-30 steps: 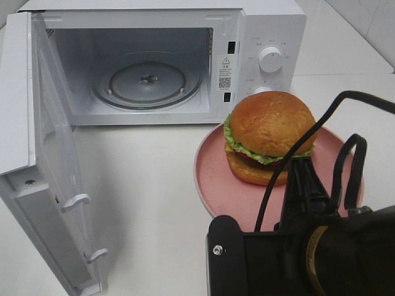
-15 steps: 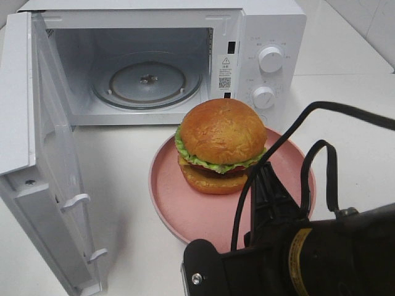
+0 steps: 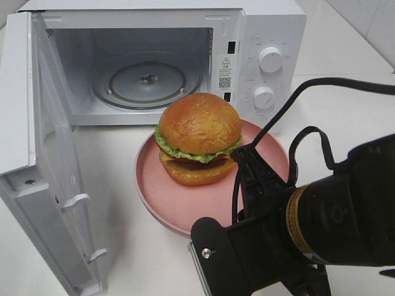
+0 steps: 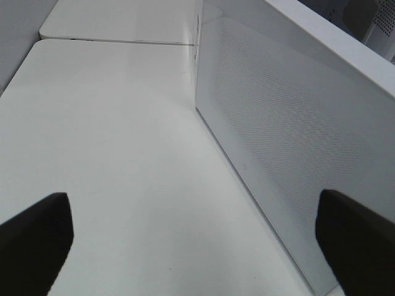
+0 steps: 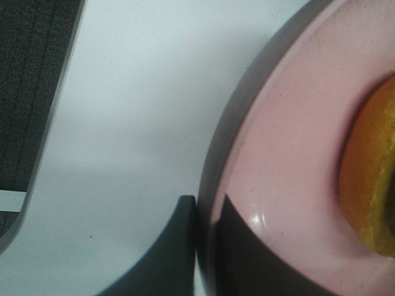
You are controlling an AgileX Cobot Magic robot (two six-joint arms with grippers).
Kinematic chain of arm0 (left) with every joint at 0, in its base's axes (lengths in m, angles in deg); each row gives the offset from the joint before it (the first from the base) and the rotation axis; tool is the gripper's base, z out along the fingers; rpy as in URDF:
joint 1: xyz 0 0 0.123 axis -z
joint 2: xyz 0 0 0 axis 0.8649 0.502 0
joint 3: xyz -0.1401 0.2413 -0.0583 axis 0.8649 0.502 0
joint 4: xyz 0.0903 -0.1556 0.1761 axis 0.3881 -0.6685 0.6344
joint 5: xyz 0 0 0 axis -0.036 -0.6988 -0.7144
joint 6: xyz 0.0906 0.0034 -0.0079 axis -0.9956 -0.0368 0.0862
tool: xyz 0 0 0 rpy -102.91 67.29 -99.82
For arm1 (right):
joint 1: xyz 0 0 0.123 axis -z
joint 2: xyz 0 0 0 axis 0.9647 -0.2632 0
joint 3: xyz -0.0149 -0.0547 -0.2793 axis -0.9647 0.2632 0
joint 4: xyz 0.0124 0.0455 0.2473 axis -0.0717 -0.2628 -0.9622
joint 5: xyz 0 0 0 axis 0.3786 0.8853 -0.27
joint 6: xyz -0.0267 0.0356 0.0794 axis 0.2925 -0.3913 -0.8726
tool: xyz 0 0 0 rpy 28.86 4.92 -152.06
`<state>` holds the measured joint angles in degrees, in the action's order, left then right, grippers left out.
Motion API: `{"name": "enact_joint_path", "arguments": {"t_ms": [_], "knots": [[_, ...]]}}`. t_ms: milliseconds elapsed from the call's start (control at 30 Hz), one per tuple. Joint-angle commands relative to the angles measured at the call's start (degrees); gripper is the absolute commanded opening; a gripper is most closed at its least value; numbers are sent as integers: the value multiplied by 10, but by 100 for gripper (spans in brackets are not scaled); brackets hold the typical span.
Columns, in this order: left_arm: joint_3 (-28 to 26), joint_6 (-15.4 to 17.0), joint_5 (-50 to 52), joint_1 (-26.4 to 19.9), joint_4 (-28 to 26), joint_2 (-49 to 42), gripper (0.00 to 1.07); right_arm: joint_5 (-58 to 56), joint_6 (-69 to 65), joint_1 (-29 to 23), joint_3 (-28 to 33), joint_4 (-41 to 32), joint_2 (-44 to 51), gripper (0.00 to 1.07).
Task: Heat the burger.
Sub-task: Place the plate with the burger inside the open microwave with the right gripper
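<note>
Right gripper (image 5: 205,243): jaws nearly closed, pinched on the rim of the pink plate (image 3: 185,209), one finger above the lip and one below it, on the side away from the microwave (image 3: 265,24). Left gripper (image 4: 194,240): jaws wide, nothing between them, off by the outer face of the open microwave door and out of the work. The burger (image 3: 199,139) sits on the far half of the plate, toward the oven mouth, and the plate is held up above the white table (image 3: 136,259) just in front of the open cavity. The door (image 3: 37,123) is swung fully out and the glass turntable (image 3: 147,80) is bare. Handling, as I judge it: the plate looks stiff and smooth, likely slick under my pads, and a hold at one edge leaves the whole load hanging beyond my fingers, so it will want to sag or twist. The burger is tall, soft and only resting there, bun over lettuce over filling. I expect a tilt to slide it or shed the top bun, and a squeeze would crush it. So the rim is the right place to hold, deep enough to bite, never the food. Keep the plate level and move it slowly.
</note>
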<state>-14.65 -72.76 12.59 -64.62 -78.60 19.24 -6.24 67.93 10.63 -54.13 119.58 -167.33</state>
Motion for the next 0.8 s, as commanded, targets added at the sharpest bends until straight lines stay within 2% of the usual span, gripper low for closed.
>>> {"name": "enact_joint_path", "arguments": {"t_ms": [33,200,233,333,400,433,500,800], "knots": [[2,-1,5,1,1,-11,100,34,66,16,-3,-13,5,0],[2,-1,5,1,1,-11,100,78,178,52,-3,-84,5,0],[2,-1,5,1,1,-11,100,92,226,64,-3,-116,5,0],[2,-1,5,1,1,-11,100,95,246,69,-3,-128,5,0],[2,-1,5,1,1,-11,100,107,341,89,-3,-186,5,0],[2,-1,5,1,1,-11,100,107,341,89,-3,-186,5,0],[2,-1,5,1,1,-11,100,111,410,104,-3,-236,5,0],[2,-1,5,1,1,-11,100,125,568,143,-3,-359,5,0]]}}
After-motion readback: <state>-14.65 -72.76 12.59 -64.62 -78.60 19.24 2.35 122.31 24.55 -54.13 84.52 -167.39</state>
